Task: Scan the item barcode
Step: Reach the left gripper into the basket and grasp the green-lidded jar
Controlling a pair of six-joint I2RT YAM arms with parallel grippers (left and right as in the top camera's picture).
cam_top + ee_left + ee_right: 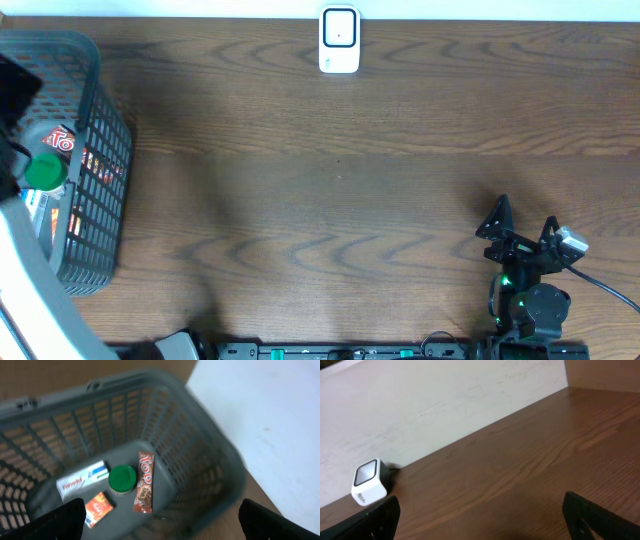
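Note:
A grey mesh basket fills the left wrist view. In it lie a white box, a green-lidded jar, a red-brown snack bar and an orange packet. My left gripper hovers open above the basket, holding nothing. The white barcode scanner stands at the table's far edge, and the scanner also shows at the left of the right wrist view. My right gripper is open and empty near the front right, far from both.
The basket sits at the table's left end, with the left arm reaching over it. A pale wall rises right behind the scanner. Bare wooden tabletop lies between basket, scanner and right arm.

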